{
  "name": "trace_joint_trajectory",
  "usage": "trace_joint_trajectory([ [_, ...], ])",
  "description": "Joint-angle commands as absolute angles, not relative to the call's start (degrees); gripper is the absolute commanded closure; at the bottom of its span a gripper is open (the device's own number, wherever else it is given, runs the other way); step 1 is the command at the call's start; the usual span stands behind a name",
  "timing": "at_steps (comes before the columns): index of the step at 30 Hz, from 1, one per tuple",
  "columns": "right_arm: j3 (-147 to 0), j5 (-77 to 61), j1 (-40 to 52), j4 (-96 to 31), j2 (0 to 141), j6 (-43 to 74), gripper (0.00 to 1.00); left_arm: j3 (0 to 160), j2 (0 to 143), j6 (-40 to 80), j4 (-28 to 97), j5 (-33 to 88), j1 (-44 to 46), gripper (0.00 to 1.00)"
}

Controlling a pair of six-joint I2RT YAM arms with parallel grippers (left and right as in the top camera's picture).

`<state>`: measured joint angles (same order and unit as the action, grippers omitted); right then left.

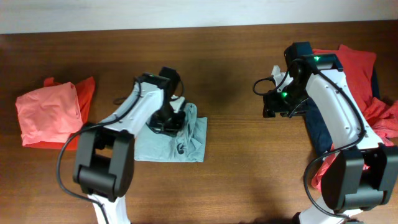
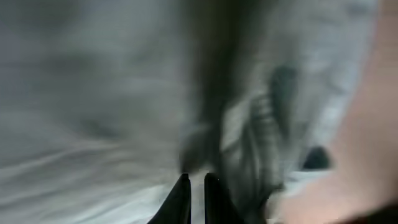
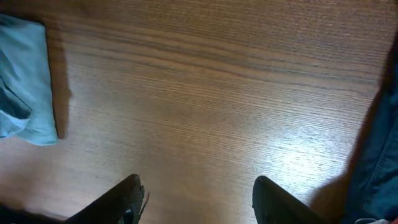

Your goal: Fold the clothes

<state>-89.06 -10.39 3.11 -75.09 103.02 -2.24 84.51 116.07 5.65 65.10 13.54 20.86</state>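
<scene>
Grey shirt (image 2: 93, 93) sits right under our left jaws, almost closed; we cannot tell if they grip. Our right jaws spread wide over the tabletop (image 3: 205, 93), empty.

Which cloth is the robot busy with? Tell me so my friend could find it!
Look at the middle of the brown wooden table, under the left gripper. There lies a pale grey-green cloth folded into a rough square. Both its neighbours are reddish: a folded coral cloth at the left end and a red-and-navy heap of clothes at the right end.
</scene>
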Motion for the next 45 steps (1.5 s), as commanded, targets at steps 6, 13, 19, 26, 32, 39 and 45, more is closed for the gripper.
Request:
trace_joint_trajectory([
  [6,-89.0,-9.8,3.4,-75.3,102.5,-2.8,0.38,84.1,116.8,-2.9,65.6,28.1,31.7,0.91],
  [13,-89.0,-9.9,3.4,-75.7,102.5,-2.8,0.38,89.0,115.5,-2.9,70.8,16.8,27.5,0.96],
  [19,-89.0,-21.1,3.8,-77.3,102.5,-9.5,0.37,99.5,110.3,-3.1,70.5,12.4,18.5,0.94],
  [26,-88.9,-26.6,11.8,-76.4,102.5,-9.8,0.26,100.2,110.9,-0.5,66.3,12.0,9.1,0.94],
  [32,-88.9,-26.6,21.2,-67.8,104.4,1.7,0.27,100.2,113.0,-0.4,66.3,11.7,5.5,0.93],
  [39,-88.8,-26.6,29.4,-60.1,111.0,10.1,0.37,100.2,114.4,-0.5,66.5,10.0,5.2,0.93],
  [45,-88.8,-26.3,33.8,-55.8,116.6,13.2,0.53,100.2,114.4,-0.5,66.5,10.0,5.2,0.93],
])
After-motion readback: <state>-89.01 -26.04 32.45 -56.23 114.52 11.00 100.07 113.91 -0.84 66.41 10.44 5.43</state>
